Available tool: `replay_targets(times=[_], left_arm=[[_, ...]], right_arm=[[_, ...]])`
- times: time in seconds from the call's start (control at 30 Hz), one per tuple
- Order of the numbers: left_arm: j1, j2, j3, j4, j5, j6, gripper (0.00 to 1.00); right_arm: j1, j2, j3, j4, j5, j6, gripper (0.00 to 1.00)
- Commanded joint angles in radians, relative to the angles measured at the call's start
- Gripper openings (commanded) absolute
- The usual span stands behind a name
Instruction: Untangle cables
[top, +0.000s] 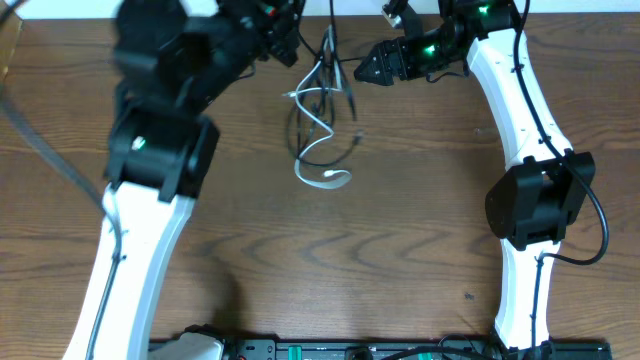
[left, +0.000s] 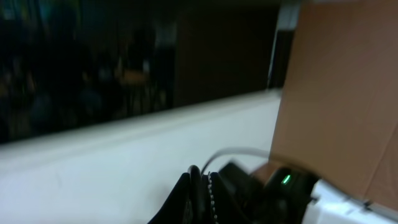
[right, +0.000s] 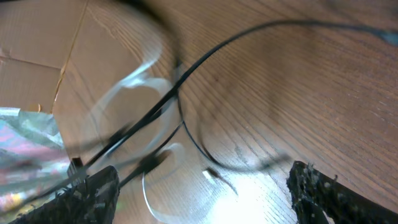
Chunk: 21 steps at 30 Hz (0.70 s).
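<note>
Two cables hang tangled above the wooden table (top: 400, 250), toward its far edge and between your two arms in the overhead view. The white cable (top: 322, 178) curls in an S-shaped loop whose lower bend reaches toward the middle of the table. The black cable (top: 297, 128) loops on the white one's left and crosses it, with strands running up toward the far edge.

Your right gripper (top: 365, 70) sits just right of the upper part of the tangle. Its wrist view shows the fingers (right: 317, 193) spread wide with nothing gripped. Both cables cross above the wood in the gap between them, and the black one passes close by the other finger.

Your left gripper (left: 202, 180) is closed, fingers pressed together, facing a pale wall and a cardboard box (left: 348, 93). A pale cord (left: 239, 150) arcs away from near its tips, but the blur hides whether anything is pinched
</note>
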Motion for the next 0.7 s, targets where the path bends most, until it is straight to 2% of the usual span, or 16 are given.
replay_targets(times=[0.0,0.4,0.53,0.67], left_arm=[[0.008,-0.007,0.023,0.016,0.016,-0.009,0.07],[0.057,0.021,0.023,-0.010,0.001,-0.054,0.07],[0.056,0.045,0.023,-0.033,-0.003,-0.058,0.07],[0.056,0.059,0.023,-0.034,-0.003,-0.074,0.08]], right_arm=[[-0.008,-0.027,-0.001,-0.001,-0.023,-0.017,0.84],[-0.010,-0.027,0.000,0.004,-0.126,-0.029,0.84],[-0.016,-0.034,0.000,-0.002,-0.126,-0.068,0.80],[-0.006,-0.065,0.000,-0.002,-0.145,-0.129,0.81]])
